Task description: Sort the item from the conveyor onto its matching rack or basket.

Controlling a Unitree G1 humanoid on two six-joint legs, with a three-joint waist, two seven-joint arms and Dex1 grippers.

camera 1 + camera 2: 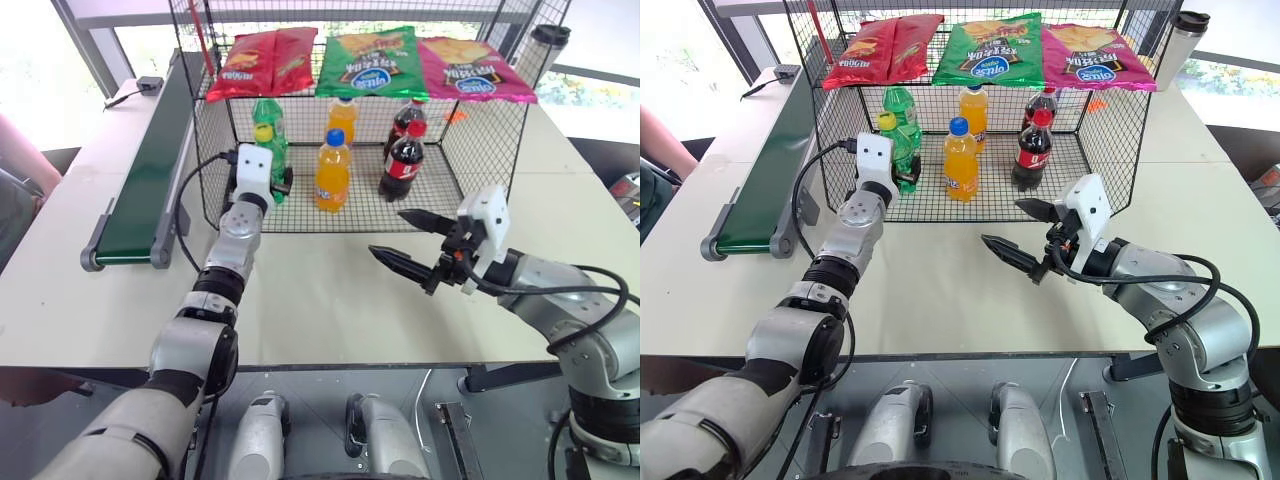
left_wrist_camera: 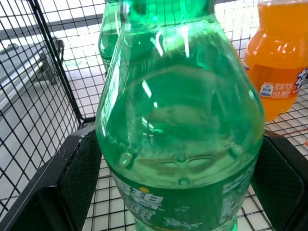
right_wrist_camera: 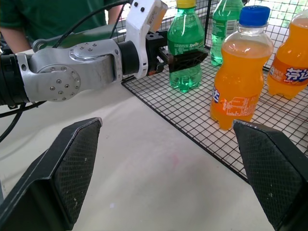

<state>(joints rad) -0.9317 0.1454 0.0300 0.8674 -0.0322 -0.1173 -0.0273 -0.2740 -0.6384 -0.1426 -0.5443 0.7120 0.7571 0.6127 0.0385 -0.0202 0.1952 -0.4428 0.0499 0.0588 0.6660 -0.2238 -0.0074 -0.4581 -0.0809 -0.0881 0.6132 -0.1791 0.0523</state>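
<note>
The yellow-capped green soda bottle (image 3: 185, 45) stood upright on the mesh floor of the black wire cage (image 1: 470, 150), just in front of the green-capped bottle (image 1: 266, 110). The left gripper (image 3: 185, 57) reached level into the cage with the bottle between its fingers (image 2: 79, 168), so a straight pull back toward the table would clear it. Its jaws looked parted, perhaps just off the plastic. The right gripper (image 1: 405, 243) hung spread and empty over the table, well apart from the bottle.
</note>
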